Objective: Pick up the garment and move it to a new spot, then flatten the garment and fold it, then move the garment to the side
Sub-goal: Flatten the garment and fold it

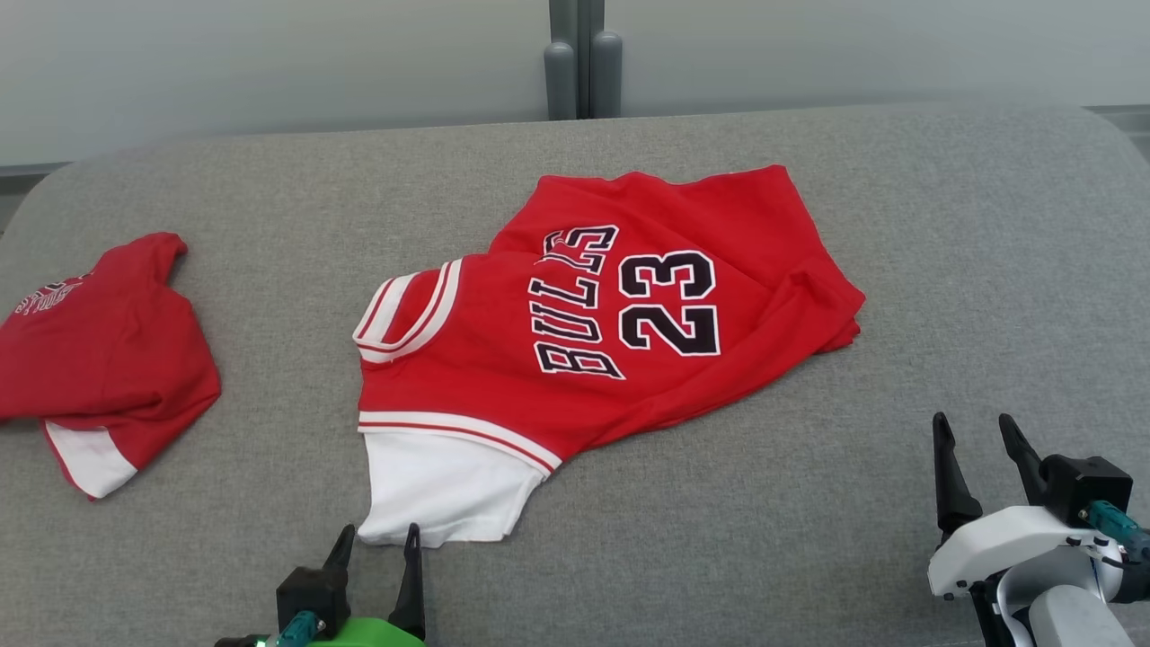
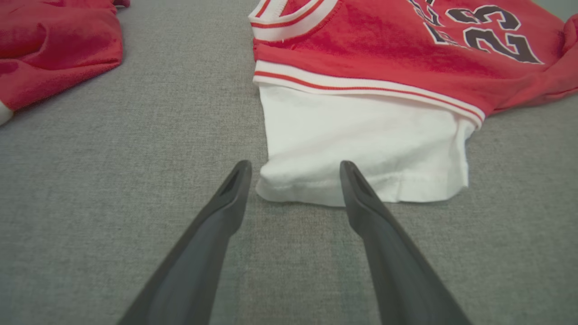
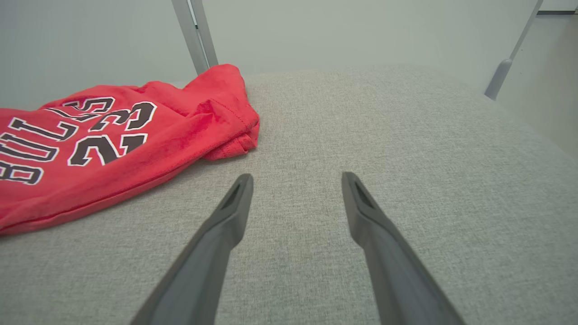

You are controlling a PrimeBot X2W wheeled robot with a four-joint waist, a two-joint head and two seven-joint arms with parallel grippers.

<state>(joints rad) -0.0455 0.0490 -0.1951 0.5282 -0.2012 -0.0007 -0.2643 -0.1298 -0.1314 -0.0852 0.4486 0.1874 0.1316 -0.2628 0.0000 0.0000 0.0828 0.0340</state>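
Grey padded surface [image 1: 809,521] is backed by a pale wall [image 1: 269,63]; a slanted metal leg [image 3: 499,76] is seen beyond it in the right wrist view. Mid-surface is laid the red jersey [image 1: 503,359], with a second red garment [image 1: 99,359] well apart at left. Its white sleeve [image 2: 361,144] is seen close up at the tips of the left gripper [image 1: 379,532], spread wide, nothing held. The right gripper [image 1: 973,420] is likewise spread and empty over bare fabric.

Red-and-white garment [image 1: 593,332], grey tabletop [image 1: 809,539]
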